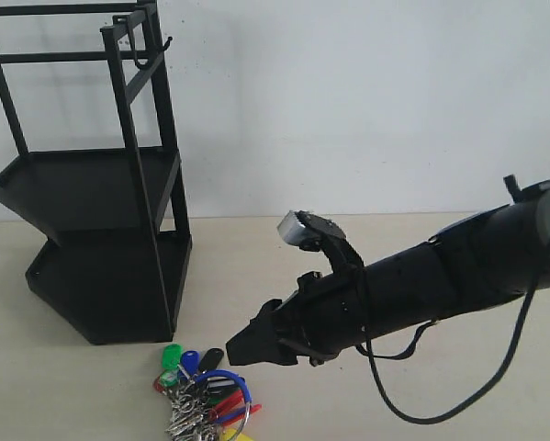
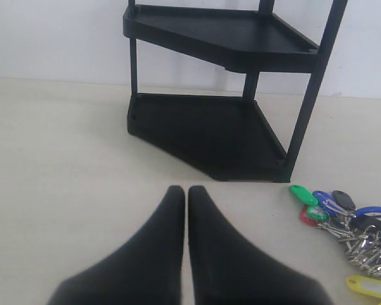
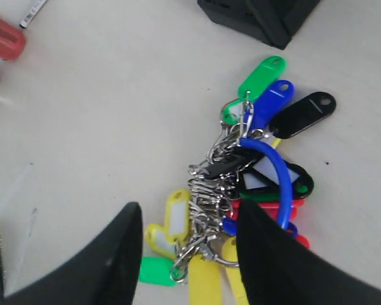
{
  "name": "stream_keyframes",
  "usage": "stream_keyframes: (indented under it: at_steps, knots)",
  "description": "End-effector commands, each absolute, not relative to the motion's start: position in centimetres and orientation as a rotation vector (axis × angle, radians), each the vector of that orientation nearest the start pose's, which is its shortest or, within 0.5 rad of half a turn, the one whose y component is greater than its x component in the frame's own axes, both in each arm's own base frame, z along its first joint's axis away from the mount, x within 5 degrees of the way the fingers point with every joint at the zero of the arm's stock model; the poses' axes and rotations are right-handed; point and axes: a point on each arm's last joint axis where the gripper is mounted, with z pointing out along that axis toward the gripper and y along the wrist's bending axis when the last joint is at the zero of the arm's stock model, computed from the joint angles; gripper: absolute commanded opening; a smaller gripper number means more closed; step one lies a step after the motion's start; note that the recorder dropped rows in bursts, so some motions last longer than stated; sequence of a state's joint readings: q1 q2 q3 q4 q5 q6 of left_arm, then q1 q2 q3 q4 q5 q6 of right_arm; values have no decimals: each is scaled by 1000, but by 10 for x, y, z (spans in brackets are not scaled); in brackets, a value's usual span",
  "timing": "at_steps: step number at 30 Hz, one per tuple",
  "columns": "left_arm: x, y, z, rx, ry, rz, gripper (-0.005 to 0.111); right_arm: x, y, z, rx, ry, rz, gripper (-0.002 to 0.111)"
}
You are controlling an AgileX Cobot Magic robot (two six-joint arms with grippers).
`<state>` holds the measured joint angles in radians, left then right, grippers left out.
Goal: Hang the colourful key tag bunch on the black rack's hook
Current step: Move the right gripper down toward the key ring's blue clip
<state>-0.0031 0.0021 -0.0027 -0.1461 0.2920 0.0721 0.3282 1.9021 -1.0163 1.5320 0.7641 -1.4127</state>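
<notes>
**One bunch on the table, one opened gripper over it**

There is one black rack [image 1: 151,138] with two angular trays, standing at the left of the exterior view. The upper tray [image 1: 82,184] and lower tray [image 1: 100,289] both show only bare black floors. The hook [image 1: 146,62] sits on the frame at the rack's top, in the upper left of the frame.

One colourful key tag bunch [image 1: 206,395] lies flat on the table [image 1: 82,386]. It is at the bottom edge left of centre, near the lower tray's front corner but apart from it. Its blue-sleeved ring [image 3: 280,184] holds green, blue, black, red and yellow tags, too overlapped to count.

Two grippers show. The right gripper [image 3: 189,213] is about half open just above the bunch, holding nothing. It is not touching the tags. The left gripper [image 2: 186,190] has its fingers pressed together and is empty, pointing at the rack's base.

A loose black cable [image 1: 495,386] droops from the right arm. A red cylindrical object [image 3: 2,38] lies well apart from the bunch.
</notes>
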Motion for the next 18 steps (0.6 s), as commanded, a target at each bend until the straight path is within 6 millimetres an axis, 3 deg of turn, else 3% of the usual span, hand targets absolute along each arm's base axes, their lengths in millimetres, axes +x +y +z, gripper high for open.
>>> stream_keyframes:
  at_steps: [1,18]
  knots:
    - [55,-4,188,-24,1766,-79,4,332,181,152,-632,2314,1115,44]
    - [55,-4,188,-24,1766,-79,4,347,196,115,-609,2390,1046,45]
